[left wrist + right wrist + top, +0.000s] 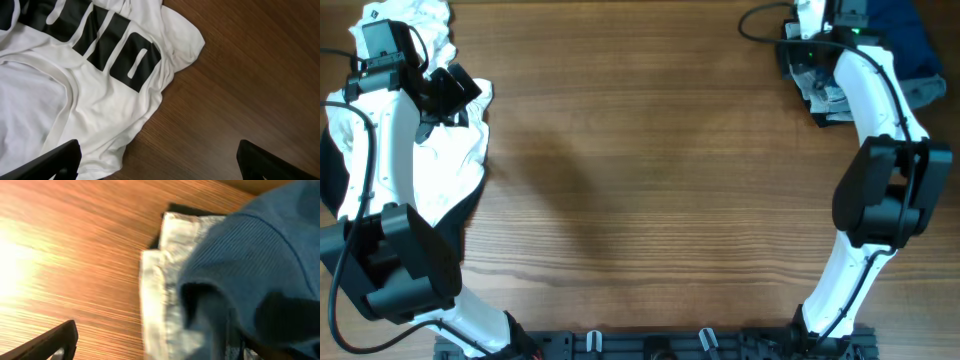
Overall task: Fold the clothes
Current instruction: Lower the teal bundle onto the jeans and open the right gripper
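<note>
**Asker:** Overhead view first, from the left: what is there?

**Describer:** A crumpled white cotton tee with bold black lettering [450, 150] lies heaped at the far left corner of the brown wooden table [650, 180], reaching down along the left edge. The left gripper [448, 92] hangs over it. In the left wrist view its two black fingers [50, 160] stand spread as wide as they go, with nothing between them.

**Asker:** How would that tee handle?

**Describer:** It looks light, limp and wrinkled, so I judge it will sag and drag. A pinch at the hem or a shoulder seam seems the best hold.

**Asker:** And moving right?

**Describer:** The middle of the table is bare wood. At the far right corner sits a pile: a dark teal-blue ribbed shirt [250, 255] draped over a pale, whitish folded garment [160, 280], with a black garment [175, 209] beneath. The right gripper [165, 345] is over that pile. One finger [50, 342] shows far out to the side, so the jaws appear apart. The other is hidden by blue cloth. Nothing looks pinched.

**Asker:** That shirt?

**Describer:** It seems heavier and thicker, but still floppy.
</note>
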Action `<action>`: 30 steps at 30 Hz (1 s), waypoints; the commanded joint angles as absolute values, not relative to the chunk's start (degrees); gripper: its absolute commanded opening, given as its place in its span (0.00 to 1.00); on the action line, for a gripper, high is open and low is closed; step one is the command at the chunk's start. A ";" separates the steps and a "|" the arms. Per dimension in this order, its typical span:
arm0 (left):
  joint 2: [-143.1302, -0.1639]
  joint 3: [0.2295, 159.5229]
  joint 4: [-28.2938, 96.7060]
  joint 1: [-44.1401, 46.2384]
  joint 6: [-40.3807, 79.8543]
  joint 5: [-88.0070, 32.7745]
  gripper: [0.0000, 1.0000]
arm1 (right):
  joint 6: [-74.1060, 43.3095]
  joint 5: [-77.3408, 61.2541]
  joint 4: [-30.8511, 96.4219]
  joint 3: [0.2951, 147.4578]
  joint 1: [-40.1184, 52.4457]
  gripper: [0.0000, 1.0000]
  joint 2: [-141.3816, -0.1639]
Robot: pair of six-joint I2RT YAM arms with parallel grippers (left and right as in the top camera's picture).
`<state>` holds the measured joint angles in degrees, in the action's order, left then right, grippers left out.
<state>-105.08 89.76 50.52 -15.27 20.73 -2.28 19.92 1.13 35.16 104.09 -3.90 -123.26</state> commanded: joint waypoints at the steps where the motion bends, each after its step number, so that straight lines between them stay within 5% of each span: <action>1: -105.78 90.21 50.52 -15.22 21.50 -3.44 1.00 | 11.62 -3.31 34.85 105.41 -3.79 1.00 -116.27; 16: -105.78 90.21 50.48 -15.22 21.50 -3.44 1.00 | 10.92 -2.81 32.69 105.38 -8.62 1.00 -106.63; 24: -105.78 90.21 50.33 -15.22 21.50 -3.44 1.00 | 5.85 -2.87 14.35 105.38 -15.25 1.00 -116.03; 30: -105.78 90.21 50.37 -15.22 21.50 -3.42 1.00 | 5.76 -3.11 17.61 105.36 -17.96 1.00 -125.80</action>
